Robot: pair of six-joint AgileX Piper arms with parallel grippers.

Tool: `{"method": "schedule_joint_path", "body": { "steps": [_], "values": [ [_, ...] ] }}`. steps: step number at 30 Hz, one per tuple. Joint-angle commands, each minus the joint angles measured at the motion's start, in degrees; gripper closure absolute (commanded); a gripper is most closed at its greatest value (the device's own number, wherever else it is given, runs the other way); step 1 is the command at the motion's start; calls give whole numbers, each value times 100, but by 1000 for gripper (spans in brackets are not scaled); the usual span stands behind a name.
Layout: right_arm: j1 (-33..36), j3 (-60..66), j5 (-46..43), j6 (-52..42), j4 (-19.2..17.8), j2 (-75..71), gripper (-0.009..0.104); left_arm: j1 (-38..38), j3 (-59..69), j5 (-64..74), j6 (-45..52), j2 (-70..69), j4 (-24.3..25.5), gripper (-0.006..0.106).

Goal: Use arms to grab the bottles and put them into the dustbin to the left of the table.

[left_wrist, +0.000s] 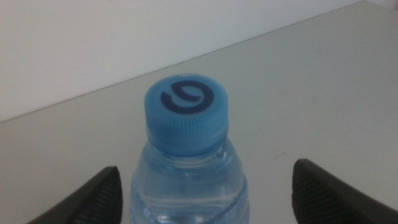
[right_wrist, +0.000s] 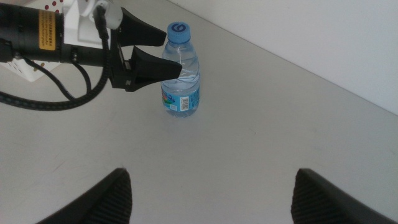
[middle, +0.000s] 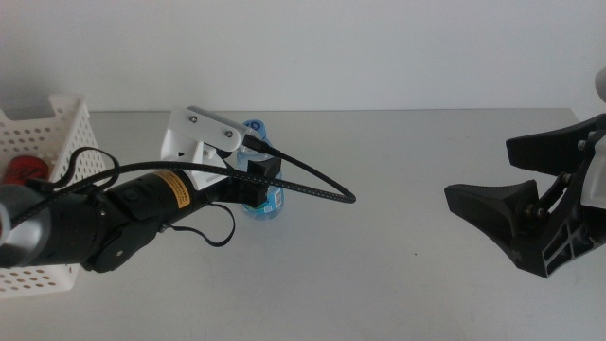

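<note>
A small clear water bottle with a blue cap [middle: 269,202] stands upright on the light-grey table [middle: 398,284]. My left gripper [middle: 258,185] reaches in from the left and is open, with one jaw on each side of the bottle's upper body. The left wrist view shows the cap [left_wrist: 186,112] between the spread jaws, and neither jaw presses on it. The right wrist view shows the bottle [right_wrist: 182,78] with the left gripper [right_wrist: 155,53] straddling it. My right gripper [middle: 516,223] waits open and empty at the right. A red can [middle: 24,170] lies in the white dustbin [middle: 52,118]. The tea bottle is out of view.
The white perforated dustbin stands at the table's left edge, just behind my left arm. A black cable [middle: 322,189] loops from the left wrist out past the bottle. A pale wall runs along the table's far edge.
</note>
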Motion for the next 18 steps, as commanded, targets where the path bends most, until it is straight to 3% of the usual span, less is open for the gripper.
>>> {"method": "schedule_joint_path", "body": {
  "steps": [1, 10, 13, 15, 18],
  "values": [
    [-3, -136, -368, -48, -24, -60, 30, 9, -301, -628, -137, 88, -51, 7],
    [-3, -136, -368, -48, -24, -60, 30, 9, -490, -1485, 59, 1038, -271, 7],
    [-3, -136, -368, -48, -24, -60, 30, 9, -490, -1757, 187, 1143, -572, 13],
    [-3, -136, -368, -48, -24, -60, 30, 9, -490, -1659, 244, 1143, -678, 26],
    [-3, -136, -368, -48, -24, -60, 30, 16, -490, -1638, 335, 1137, -423, 59]
  ]
}}
